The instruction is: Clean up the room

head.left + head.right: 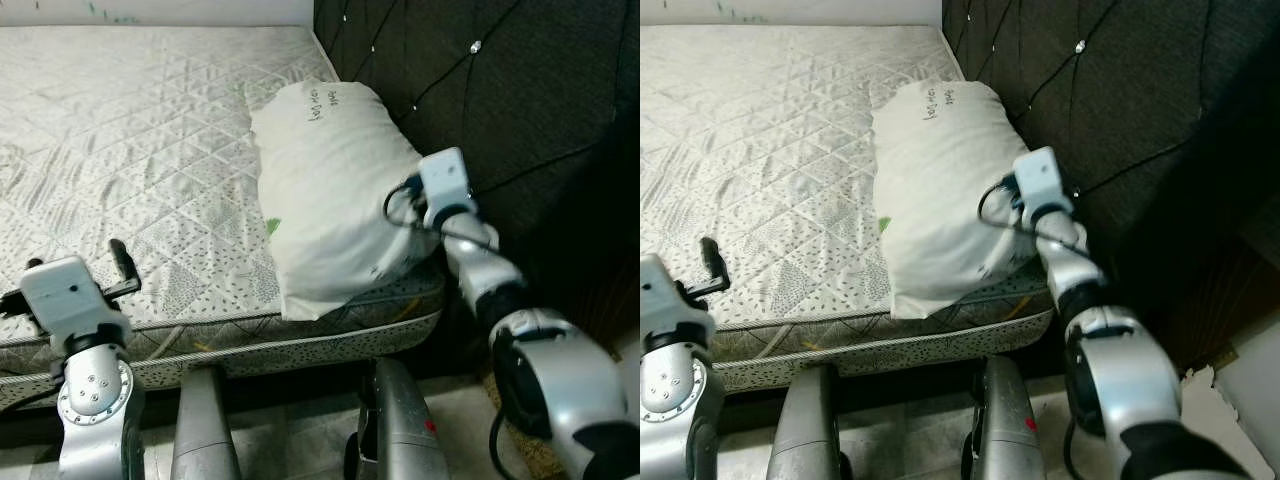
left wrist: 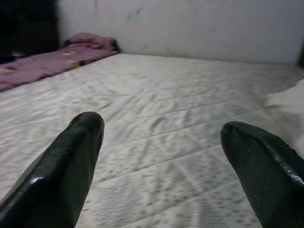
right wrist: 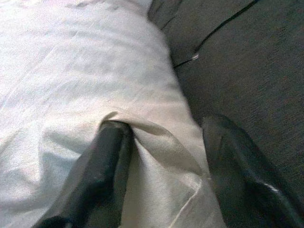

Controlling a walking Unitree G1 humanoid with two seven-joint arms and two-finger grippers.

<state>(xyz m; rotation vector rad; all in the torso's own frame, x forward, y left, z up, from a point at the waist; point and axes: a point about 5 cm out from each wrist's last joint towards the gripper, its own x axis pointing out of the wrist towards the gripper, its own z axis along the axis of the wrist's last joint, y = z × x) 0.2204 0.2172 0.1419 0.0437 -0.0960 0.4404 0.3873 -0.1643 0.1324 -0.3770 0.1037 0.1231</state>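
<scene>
The right gripper (image 3: 161, 161) reaches forward, fingers spread around the pillow (image 1: 330, 180) edge; the left gripper (image 2: 166, 156) hovers open over the mattress (image 1: 130, 130).

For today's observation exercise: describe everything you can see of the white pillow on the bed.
The white pillow is plump, creased cloth with dark handwriting near its far end. It lies lengthwise on the mattress beside the dark headboard, its near corner overhanging the edge. The right gripper straddles a fold of it, jaws apart.

Head stereo downward; wrist cameras close
</scene>
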